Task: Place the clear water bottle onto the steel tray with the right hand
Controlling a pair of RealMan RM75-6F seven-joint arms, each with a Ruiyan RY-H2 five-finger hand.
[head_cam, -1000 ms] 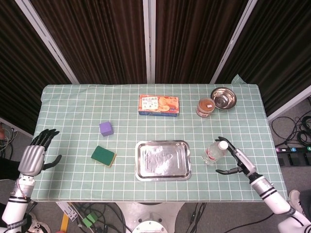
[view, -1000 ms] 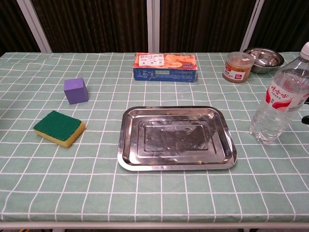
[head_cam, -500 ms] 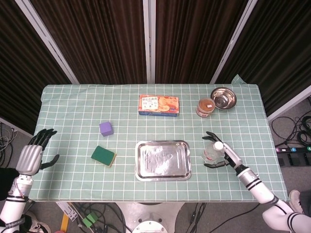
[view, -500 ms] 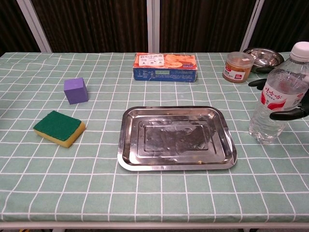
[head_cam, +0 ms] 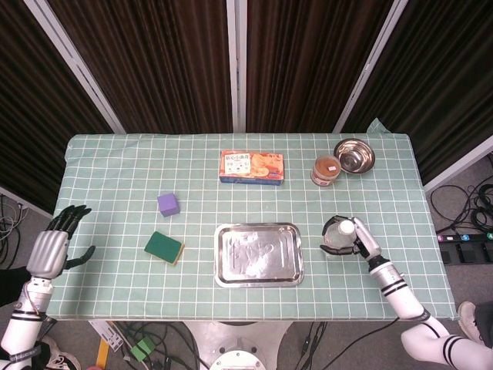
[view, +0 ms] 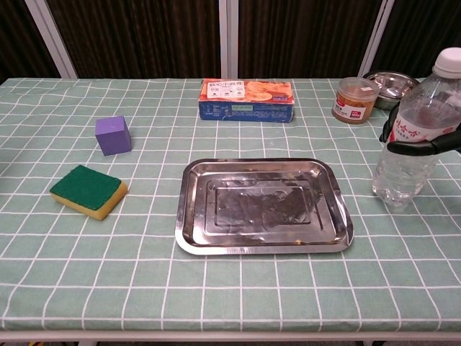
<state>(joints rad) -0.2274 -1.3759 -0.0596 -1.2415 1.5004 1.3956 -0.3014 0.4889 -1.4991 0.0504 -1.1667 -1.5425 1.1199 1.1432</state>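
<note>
My right hand [head_cam: 360,242] is now wrapping its fingers [view: 412,146] around the clear water bottle [view: 416,132], having closed in over the last second. Bottle standing at right of frame, beside the steel tray [view: 263,205]; lift looks next. Left hand [head_cam: 52,248] idling, released.

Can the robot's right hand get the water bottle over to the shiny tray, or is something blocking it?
Probably yes. The right hand already wraps its fingers around the water bottle, and the steel tray sits right beside it with only bare tablecloth between them.
</note>
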